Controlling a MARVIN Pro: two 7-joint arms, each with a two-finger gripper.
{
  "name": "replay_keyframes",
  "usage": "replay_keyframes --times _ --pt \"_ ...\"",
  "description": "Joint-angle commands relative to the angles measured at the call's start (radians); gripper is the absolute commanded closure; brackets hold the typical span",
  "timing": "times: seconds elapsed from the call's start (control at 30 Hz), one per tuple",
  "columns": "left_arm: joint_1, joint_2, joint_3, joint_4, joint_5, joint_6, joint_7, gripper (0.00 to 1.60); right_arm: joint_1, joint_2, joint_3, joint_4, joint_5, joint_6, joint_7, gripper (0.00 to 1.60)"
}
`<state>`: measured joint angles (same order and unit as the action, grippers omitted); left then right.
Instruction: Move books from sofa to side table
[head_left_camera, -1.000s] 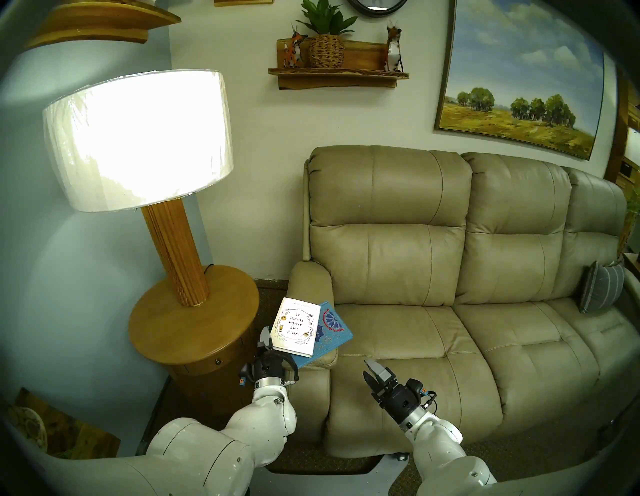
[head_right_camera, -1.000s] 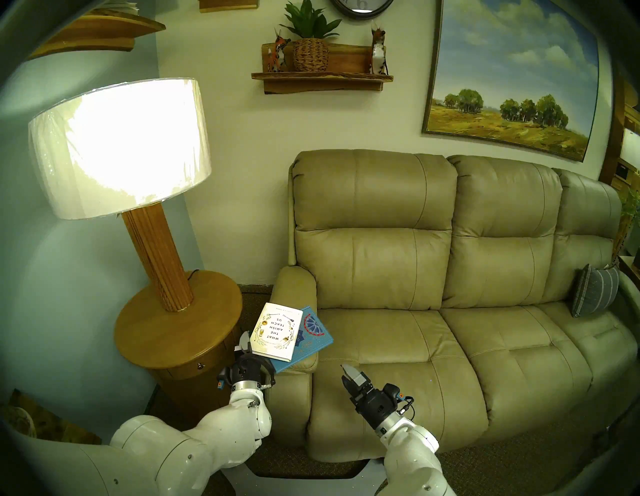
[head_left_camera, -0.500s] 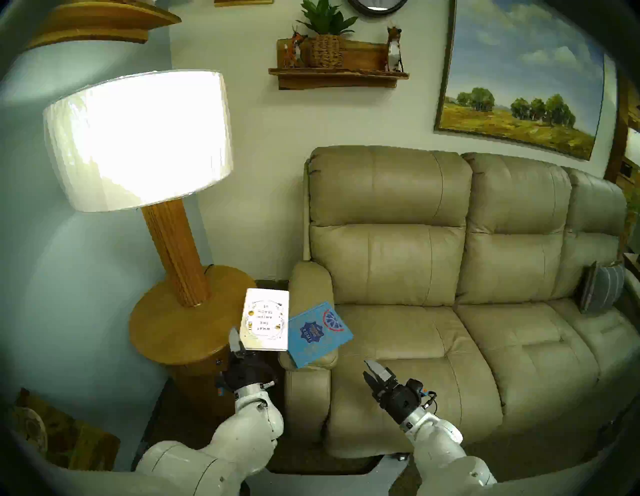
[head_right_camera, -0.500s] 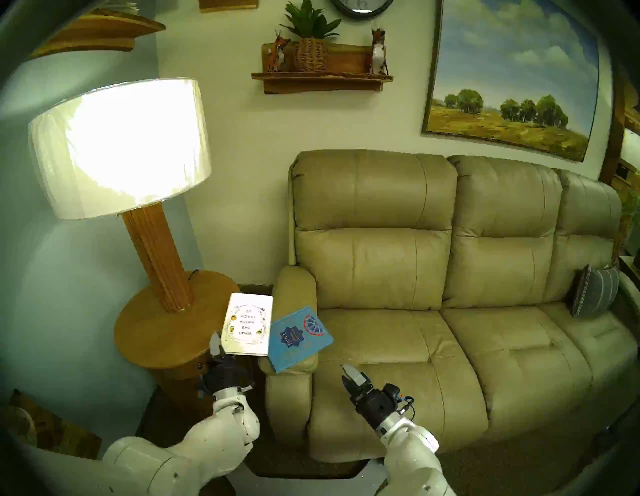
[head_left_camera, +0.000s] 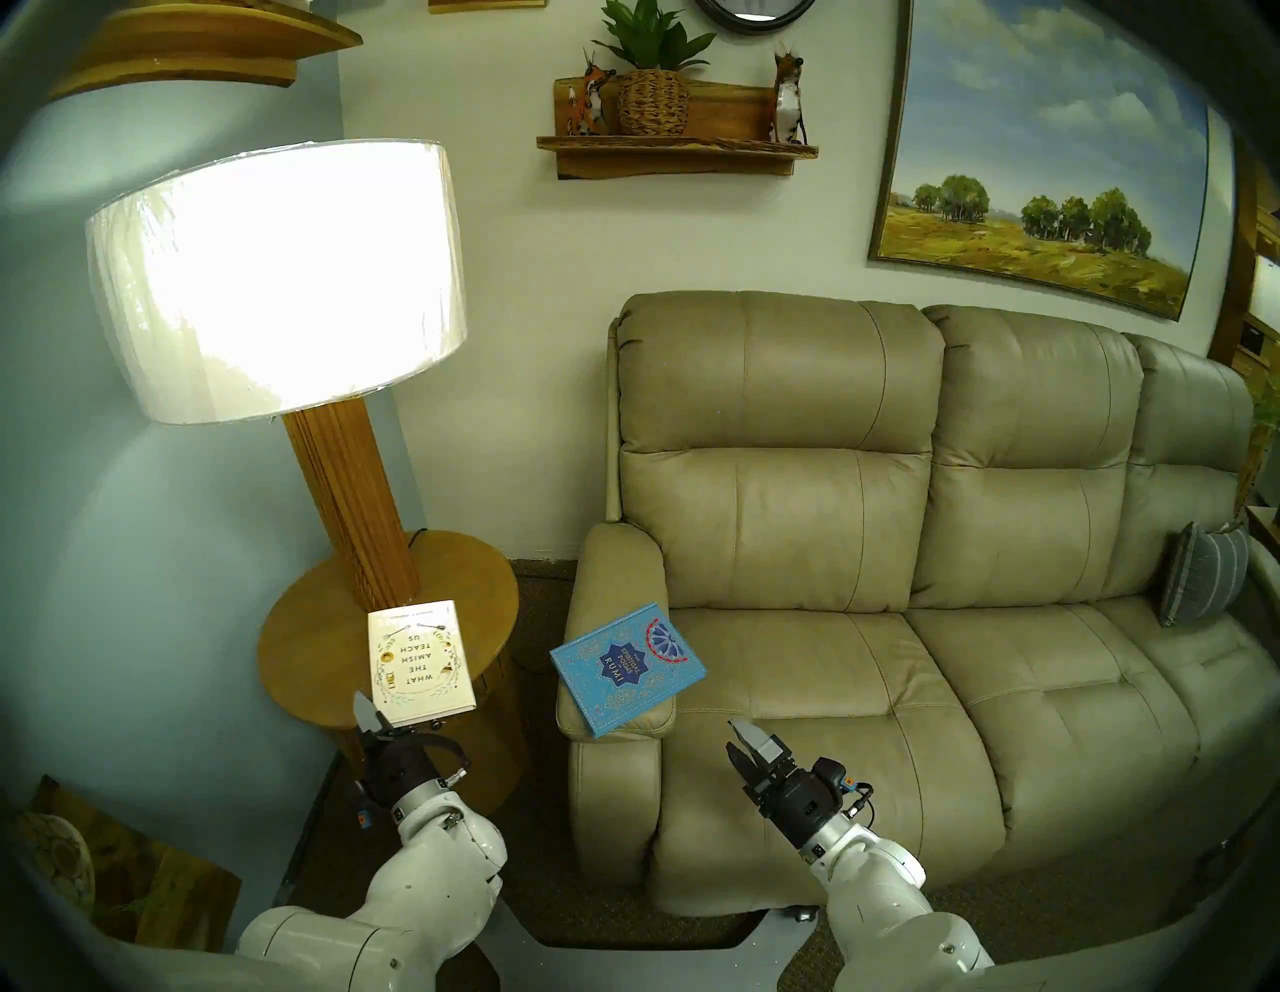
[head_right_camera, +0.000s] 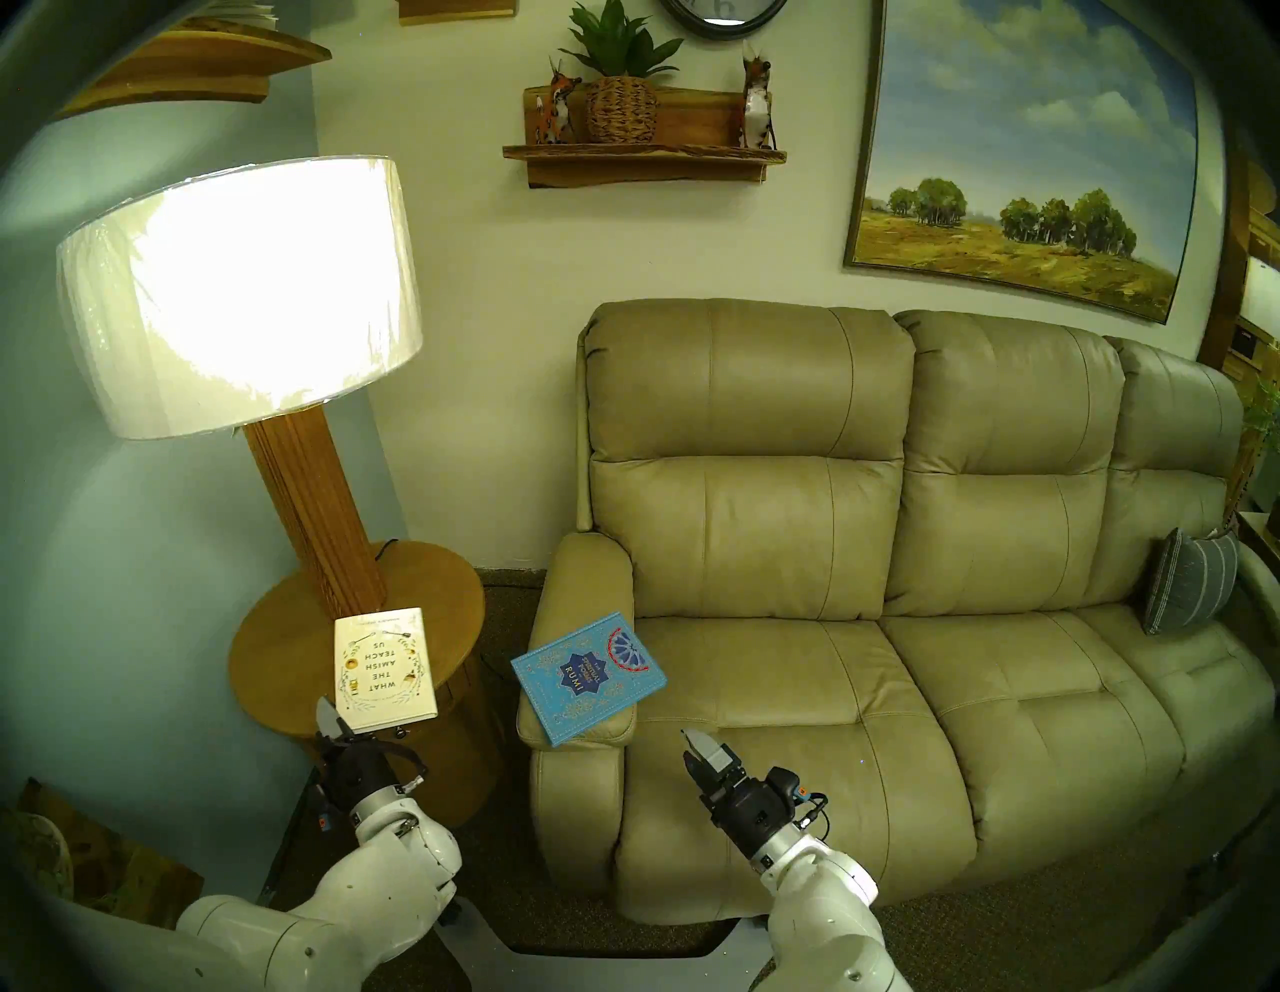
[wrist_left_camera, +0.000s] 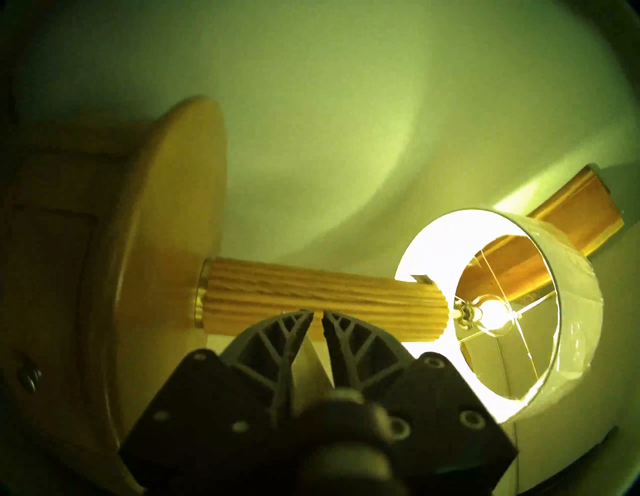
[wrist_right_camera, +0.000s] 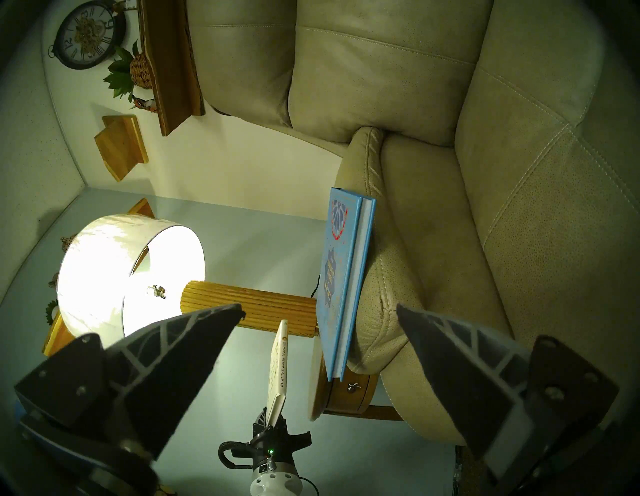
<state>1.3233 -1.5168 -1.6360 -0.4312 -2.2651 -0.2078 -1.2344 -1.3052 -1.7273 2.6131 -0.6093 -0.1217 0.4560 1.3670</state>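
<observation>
My left gripper is shut on the near edge of the white book. It holds the book roughly flat a little above the round wooden side table. The right wrist view shows a gap between the white book and the side table's top. The light-blue Rumi book lies on the left armrest of the tan sofa and overhangs it. My right gripper is open and empty above the front of the left seat. In the left wrist view my fingers are pinched nearly together.
A lit lamp with a ribbed wooden post stands at the back of the side table. A grey striped cushion lies at the sofa's far right. A wall shelf hangs above the sofa.
My left arm has carried the white book leftward, off the blue book on the armrest, to over the side table. The blue book is now uncovered. The right arm has not moved.
</observation>
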Motion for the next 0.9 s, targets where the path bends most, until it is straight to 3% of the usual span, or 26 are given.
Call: replay_keyframes --times 0.0,0.23,0.47,0.5,0.67,0.73,0.8,0.83,0.87 --pt "0.033 0.016 -0.025 -0.109 -0.026 -0.019 0.063 1.6 0.006 -0.001 -0.001 -0.001 0.002 0.0 0.006 0.0" --pt "0.064 -0.032 -0.056 -0.194 -0.063 -0.059 0.116 1.6 0.006 -0.001 -0.001 -0.001 0.002 0.0 0.005 0.0" --pt "0.111 -0.067 -0.039 -0.29 -0.075 -0.092 0.231 1.6 0.006 -0.001 -0.001 -0.001 0.002 0.0 0.005 0.0" --pt "0.134 -0.069 -0.031 -0.343 -0.068 -0.12 0.26 1.6 0.006 -0.001 -0.001 -0.001 0.002 0.0 0.005 0.0" --pt "0.12 -0.072 -0.032 -0.36 -0.079 -0.14 0.29 1.6 0.006 -0.001 -0.001 -0.001 0.002 0.0 0.005 0.0" --pt "0.155 -0.079 -0.034 -0.446 -0.087 -0.172 0.329 1.6 0.006 -0.001 -0.001 -0.001 0.002 0.0 0.005 0.0" --pt "0.125 -0.082 -0.044 -0.396 -0.095 -0.167 0.305 1.53 0.006 -0.001 -0.001 -0.001 0.002 0.0 0.005 0.0" --pt "0.134 -0.083 -0.045 -0.418 -0.098 -0.176 0.319 1.32 0.006 -0.001 -0.001 -0.001 0.002 0.0 0.005 0.0" --pt "0.137 -0.084 -0.051 -0.432 -0.111 -0.171 0.336 1.21 0.006 -0.001 -0.001 -0.001 0.002 0.0 0.005 0.0"
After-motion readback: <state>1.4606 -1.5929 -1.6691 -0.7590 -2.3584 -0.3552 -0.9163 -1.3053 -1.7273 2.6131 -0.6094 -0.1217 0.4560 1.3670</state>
